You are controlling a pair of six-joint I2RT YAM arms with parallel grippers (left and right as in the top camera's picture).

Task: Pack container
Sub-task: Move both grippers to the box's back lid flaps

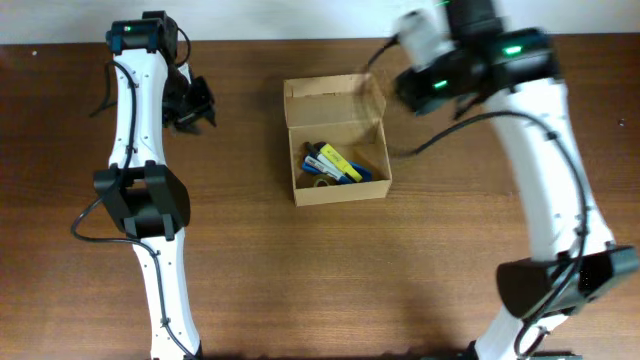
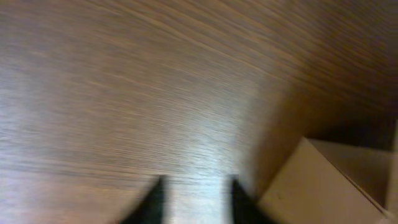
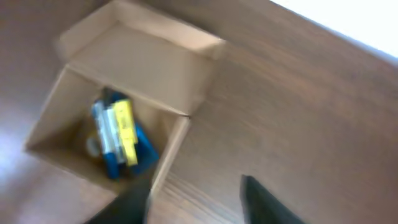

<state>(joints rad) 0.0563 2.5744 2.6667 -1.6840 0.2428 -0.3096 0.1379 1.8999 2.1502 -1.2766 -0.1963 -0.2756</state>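
Table [image 1: 300,280]: dark wood grain. The container [image 1: 340,191] is found near the middle of it, between the two arms, upright with its mouth up. The lid flap [image 1: 330,103] is folded back on the far side, so the inside is laid open to the overhead camera. A small cluster of markers [image 1: 335,165] is noted inside, blue ones with a yellow marker [image 1: 338,158] among them, lying toward the near wall. A small roundish item beside them is too blurred to be named.

Left gripper [image 1: 192,105]: placed well to the left of the container and apart from it, over bare wood. In the left wrist view its fingers [image 2: 152,202] are parted by a narrow gap, and only table is seen through it. Nothing is held. One corner of the container is caught at the lower right of that view, clear of the fingers. The picture is smeared.

Right gripper [image 3: 196,200]: its two dark fingers [image 3: 264,199] are set apart at the bottom of the right wrist view, and nothing is gripped between them. The open container, with flap and markers, is seen ahead of them and lower. No contact with it can be made out. In the overhead view the right wrist is blurred near the container's far right corner, and the jaws cannot be picked out there.
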